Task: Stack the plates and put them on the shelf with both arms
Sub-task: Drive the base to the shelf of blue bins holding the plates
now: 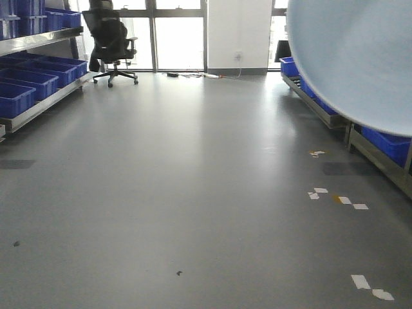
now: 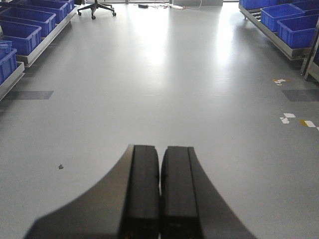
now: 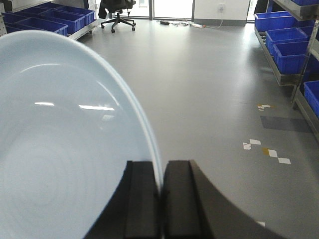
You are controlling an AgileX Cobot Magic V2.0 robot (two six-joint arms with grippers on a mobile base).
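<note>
A pale light-blue plate fills the left half of the right wrist view, held on edge. My right gripper is shut on its rim, one finger inside the plate and the other behind it. The same plate covers the top right corner of the front view. My left gripper is shut with nothing in it and hangs over bare grey floor. Steel shelf racking runs along the left wall and the right wall, and both hold blue crates.
A black office chair stands at the far left by the windows. Blue crates fill the left rack, and others fill the right rack. White tape scraps mark the floor at right. Cables lie by the far wall.
</note>
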